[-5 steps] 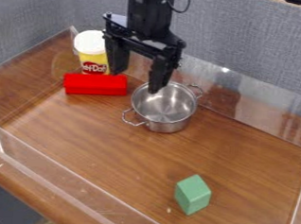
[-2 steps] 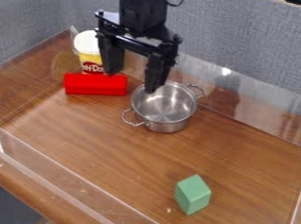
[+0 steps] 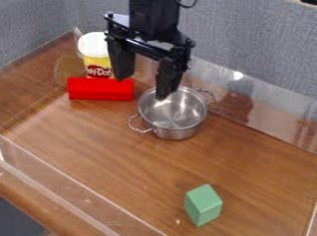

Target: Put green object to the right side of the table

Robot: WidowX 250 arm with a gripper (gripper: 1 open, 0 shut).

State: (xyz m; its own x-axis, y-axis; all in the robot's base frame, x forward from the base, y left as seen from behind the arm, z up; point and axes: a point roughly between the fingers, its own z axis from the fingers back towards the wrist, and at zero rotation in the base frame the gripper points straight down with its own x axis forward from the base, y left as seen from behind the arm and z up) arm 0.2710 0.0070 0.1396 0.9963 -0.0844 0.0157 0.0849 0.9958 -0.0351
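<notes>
The green object (image 3: 204,205) is a small matte cube resting on the table (image 3: 80,146) near the front right corner, upright and alone. My gripper (image 3: 145,77) hangs at the back of the table, far from the cube, just behind and left of the steel pot. Its two black fingers (image 3: 169,77) stand wide apart and point down, open with nothing between them.
A steel pot (image 3: 173,113) with small side handles sits mid-back. A red block (image 3: 100,89) lies to its left, with a yellow tub (image 3: 95,55) behind it. Low clear plastic walls (image 3: 275,101) edge the tabletop.
The gripper drifted slightly left and back again, ending almost where it was. The green cube has not moved.
</notes>
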